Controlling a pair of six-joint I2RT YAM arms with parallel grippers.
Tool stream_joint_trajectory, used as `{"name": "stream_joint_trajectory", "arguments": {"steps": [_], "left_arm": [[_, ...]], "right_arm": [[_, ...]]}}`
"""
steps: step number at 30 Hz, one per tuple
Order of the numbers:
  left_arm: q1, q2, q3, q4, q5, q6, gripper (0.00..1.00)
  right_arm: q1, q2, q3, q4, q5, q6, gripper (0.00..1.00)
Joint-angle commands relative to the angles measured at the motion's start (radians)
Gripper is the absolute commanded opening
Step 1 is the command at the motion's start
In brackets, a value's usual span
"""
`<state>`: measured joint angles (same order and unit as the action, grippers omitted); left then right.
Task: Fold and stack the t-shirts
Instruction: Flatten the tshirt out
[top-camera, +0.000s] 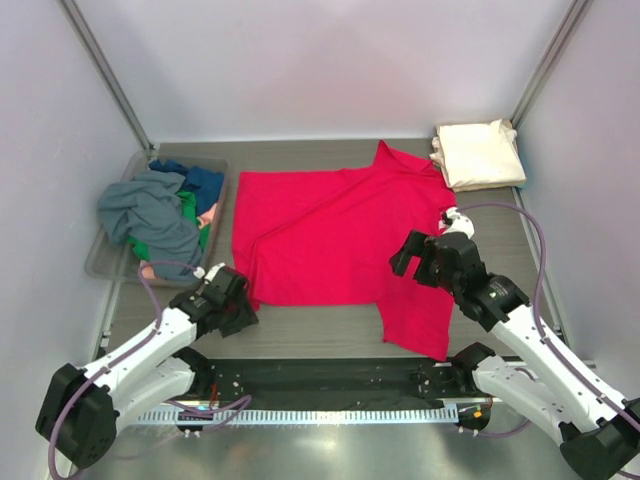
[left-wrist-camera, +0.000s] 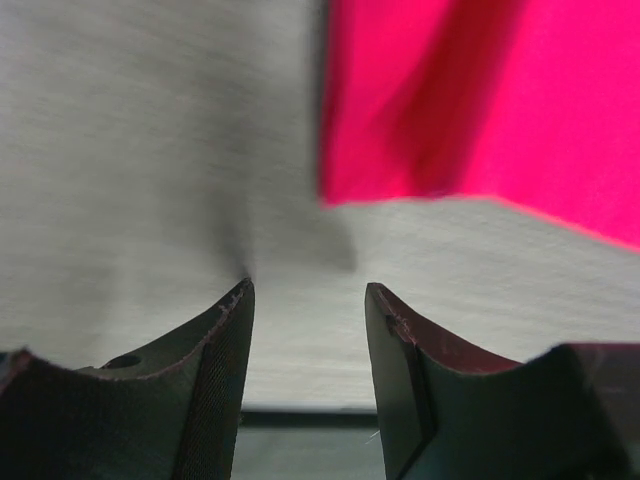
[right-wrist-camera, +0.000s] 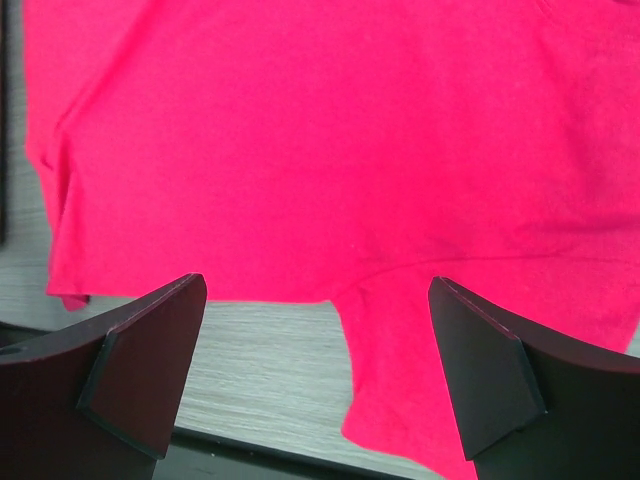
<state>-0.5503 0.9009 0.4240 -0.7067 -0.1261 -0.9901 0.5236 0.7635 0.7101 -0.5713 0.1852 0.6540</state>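
A crimson t-shirt (top-camera: 320, 235) lies spread on the table, its left side creased and a sleeve trailing toward the near edge. My left gripper (top-camera: 238, 308) sits just off the shirt's near-left corner (left-wrist-camera: 480, 90); in the left wrist view the gripper (left-wrist-camera: 308, 290) is open with only bare table between its fingers. My right gripper (top-camera: 420, 262) hovers over the shirt's right part, and in the right wrist view the gripper (right-wrist-camera: 318, 285) is wide open and empty above the red cloth (right-wrist-camera: 320, 130). A cream-white t-shirt (top-camera: 480, 153) lies folded at the back right.
A clear plastic bin (top-camera: 98, 258) at the left holds crumpled t-shirts: grey (top-camera: 150, 215), blue (top-camera: 200, 180), plus green and pink. A dark strip (top-camera: 320, 375) runs along the table's near edge. Pale walls enclose the table on three sides.
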Motion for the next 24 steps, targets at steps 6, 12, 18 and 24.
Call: {"name": "stream_joint_trajectory", "arguments": {"steps": [6, 12, 18, 24], "left_arm": [[-0.002, 0.105, -0.025, 0.274, -0.067, -0.068, 0.5], [0.004, 0.219, 0.002, 0.282, -0.152, -0.056, 0.43], [0.015, 0.146, 0.004, 0.15, -0.243, -0.068, 0.41], [0.016, -0.121, 0.045, -0.096, -0.344, -0.14, 0.49]], "right_arm": [[0.001, -0.013, -0.004, -0.015, 0.028, -0.004, 1.0], [0.001, 0.008, 0.015, -0.021, 0.034, -0.033, 1.0], [0.0, 0.02, 0.029, -0.03, 0.042, -0.05, 1.0], [0.001, 0.036, 0.037, -0.032, 0.027, -0.054, 1.0]]}}
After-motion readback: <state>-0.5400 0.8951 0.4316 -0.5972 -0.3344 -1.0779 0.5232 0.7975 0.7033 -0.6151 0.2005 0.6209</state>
